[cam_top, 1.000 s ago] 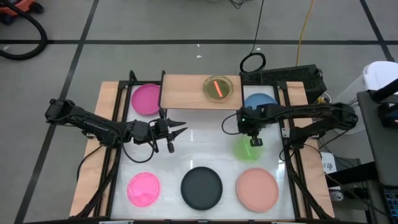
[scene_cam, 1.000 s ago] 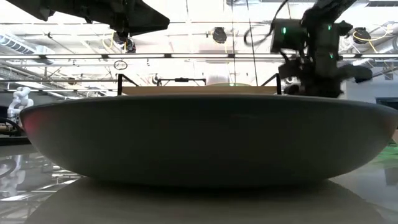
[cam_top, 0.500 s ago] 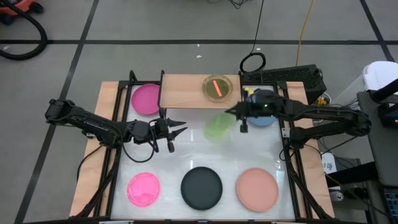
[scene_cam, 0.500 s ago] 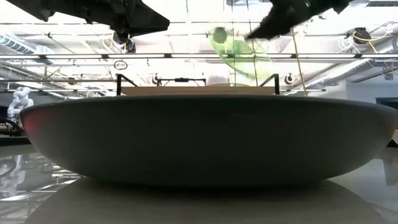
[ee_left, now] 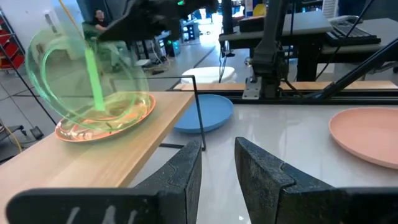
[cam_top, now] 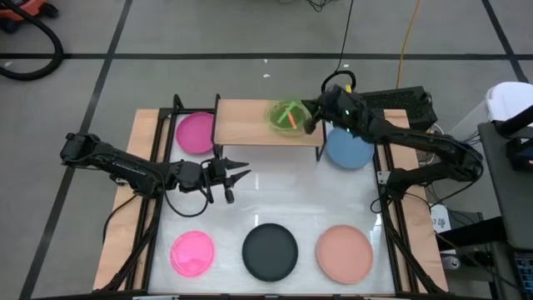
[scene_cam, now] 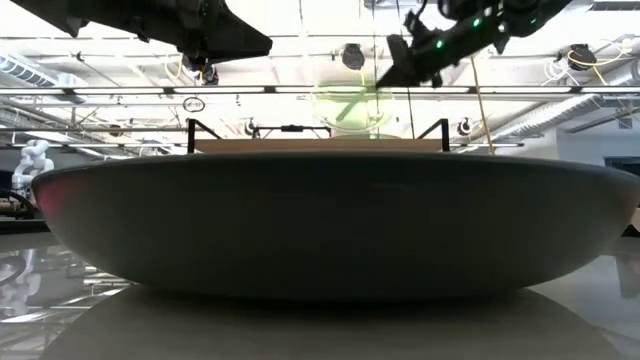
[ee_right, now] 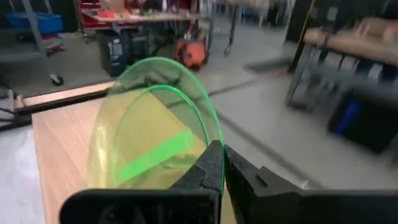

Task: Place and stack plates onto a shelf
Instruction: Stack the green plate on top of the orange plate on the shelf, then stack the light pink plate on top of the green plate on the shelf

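Now right gripper (cam_top: pixel 310 117) pinches green plate (cam_top: pixel 286 114) rim above shelf (cam_top: pixel 246 123).

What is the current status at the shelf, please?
Right gripper shut on green plate, tilted above orange plate on shelf. Left gripper open, waiting mid-table. Nothing blocking.

Two dark jointed arms, black cables, green light on right arm (cam_top: pixel 391 133)

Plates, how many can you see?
7: green plate tilted in the right gripper over an orange plate on the shelf; magenta, blue, pink, black, salmon on the table. More may hide.
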Robot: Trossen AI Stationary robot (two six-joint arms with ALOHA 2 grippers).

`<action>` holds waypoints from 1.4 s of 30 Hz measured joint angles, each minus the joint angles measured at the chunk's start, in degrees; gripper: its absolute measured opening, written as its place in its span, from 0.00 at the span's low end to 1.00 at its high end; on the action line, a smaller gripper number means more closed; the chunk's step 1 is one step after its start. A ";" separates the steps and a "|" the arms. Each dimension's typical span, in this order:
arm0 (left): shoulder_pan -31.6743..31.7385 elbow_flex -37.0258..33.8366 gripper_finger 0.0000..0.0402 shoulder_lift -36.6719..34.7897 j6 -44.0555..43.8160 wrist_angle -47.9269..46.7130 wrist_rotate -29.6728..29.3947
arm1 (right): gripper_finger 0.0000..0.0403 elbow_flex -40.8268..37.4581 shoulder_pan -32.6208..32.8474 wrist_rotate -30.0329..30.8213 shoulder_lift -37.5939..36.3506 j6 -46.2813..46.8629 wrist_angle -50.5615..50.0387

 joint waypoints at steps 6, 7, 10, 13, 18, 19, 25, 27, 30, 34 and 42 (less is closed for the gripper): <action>0.36 0.00 0.26 0.00 0.00 -0.37 0.00 | 0.00 4.86 -6.21 -8.68 5.28 7.11 -3.21; 0.36 0.00 0.26 0.00 0.00 -0.39 0.00 | 0.00 5.78 -6.80 -8.79 5.73 7.32 -4.45; 0.36 0.00 0.26 0.00 -0.02 -0.82 0.00 | 0.00 7.85 -8.18 -8.64 6.67 6.64 -8.28; 0.36 0.00 0.26 0.00 -0.28 -1.84 0.00 | 0.00 8.35 -9.20 -8.63 6.69 6.33 -11.84; 0.36 0.00 0.26 0.00 -0.29 -2.06 0.00 | 0.00 8.22 -9.50 -8.76 6.69 6.34 -14.76; 0.40 0.00 0.26 0.00 -0.29 -2.08 0.00 | 0.00 8.05 -9.42 -8.74 6.69 6.33 -14.76; 0.40 0.00 0.26 0.00 -0.07 -2.00 0.00 | 0.09 7.64 -9.09 -8.65 6.69 6.13 -14.50; 0.40 0.00 0.26 0.00 -0.07 -1.99 0.00 | 0.14 7.64 -9.09 -8.63 6.69 6.12 -14.45; 0.40 0.00 0.26 0.00 -0.06 -1.97 0.00 | 0.22 7.64 -9.09 -8.63 6.69 5.32 -13.43; 0.40 0.00 0.26 0.00 -0.05 -1.93 0.00 | 0.30 7.60 -8.98 -12.22 5.23 5.26 -8.54; 0.37 0.00 0.26 0.00 -0.06 -1.54 1.84 | 0.33 7.59 -0.86 -22.13 -0.72 1.23 -6.25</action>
